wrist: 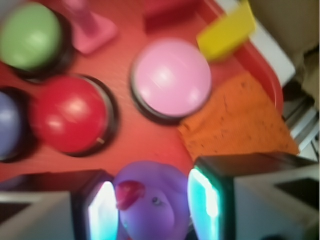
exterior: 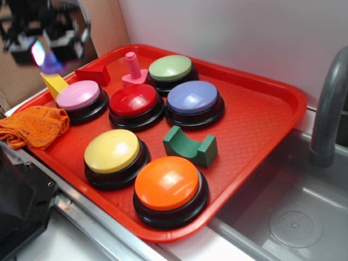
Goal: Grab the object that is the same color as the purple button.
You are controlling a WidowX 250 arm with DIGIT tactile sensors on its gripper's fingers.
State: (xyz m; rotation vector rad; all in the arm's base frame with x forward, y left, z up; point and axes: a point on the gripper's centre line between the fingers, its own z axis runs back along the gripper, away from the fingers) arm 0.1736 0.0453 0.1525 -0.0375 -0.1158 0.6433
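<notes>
- far left, up high, your gripper (exterior: 48,54) hangs in the air over the far left corner of the red tray (exterior: 255,136). it looks blurry in the outside view.
- in the wrist view the little purple duck (wrist: 150,200) sits between the two fingers (wrist: 102,212). the fingers are closed in on it, one on each side, so your gripper has hold of the duck. you can see its red beak.
- the duck is up off the tray, over the far left corner.
- an orange cloth (exterior: 33,126) hangs over the left edge of the tray.
- a yellow block (exterior: 53,83) is at the far left of the tray, just beside the pink button (exterior: 79,95).
- a red block (exterior: 93,74) lies farther back, behind the pink button.
- the yellow button (exterior: 112,153) is nearer to you, on the left side.
- the pink bolt (exterior: 132,68) stands up at the far side, next to the green button (exterior: 171,69).
- the red button (exterior: 134,101) is in the middle row.
- the orange button (exterior: 167,184) is the nearest one.
- a green block (exterior: 191,145) with a scooped top lies between the orange button and the purple button (exterior: 193,98).
- the purple button is on the right of the middle row, well apart from the duck.
- far right, a grey tap (exterior: 329,109) stands over a sink (exterior: 288,212).
</notes>
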